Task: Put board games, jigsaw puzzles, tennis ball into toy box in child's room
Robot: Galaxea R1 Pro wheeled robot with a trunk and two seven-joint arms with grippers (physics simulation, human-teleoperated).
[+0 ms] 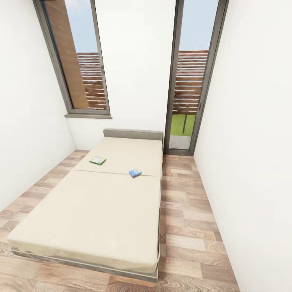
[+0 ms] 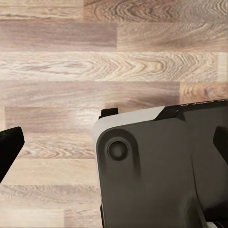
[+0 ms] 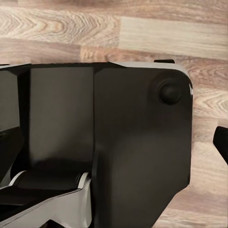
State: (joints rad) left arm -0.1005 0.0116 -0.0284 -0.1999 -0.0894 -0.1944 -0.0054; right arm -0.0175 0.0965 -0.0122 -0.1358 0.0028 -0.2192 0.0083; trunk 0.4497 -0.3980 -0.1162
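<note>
Ahead, in the head view, the bed (image 1: 101,211) runs from the lower left of the frame up to the middle, its beige mattress bare except for two of the board games. The green-edged board game (image 1: 97,160) lies flat left of centre, and the blue-purple board game (image 1: 135,172) lies flat a little left of centre and slightly lower in the frame; the two are well apart, both in the half near the grey headboard (image 1: 133,134). A tall window (image 1: 79,61) fills the upper left and a glazed door (image 1: 194,77) the upper right.

Both boxes look like thin, stiff cardboard: light, rigid across the face, likely smooth and a bit slippery on the printed cover. Lying flat on a soft mattress, each offers little to pinch from above; I judge the best hold is across the short width at an edge, pressing one finger down into the mattress so it slides under the rim. A grip at the middle of a long side should keep the box from swinging.

The left wrist view looks down on wood-plank floor (image 2: 95,57) with a grey part of the robot's own body (image 2: 161,171) below, and the right wrist view shows much the same. Whether the left tool or the right tool is spread or pressed together, I cannot tell; dark slivers at the frame edges may be fingers.
</note>
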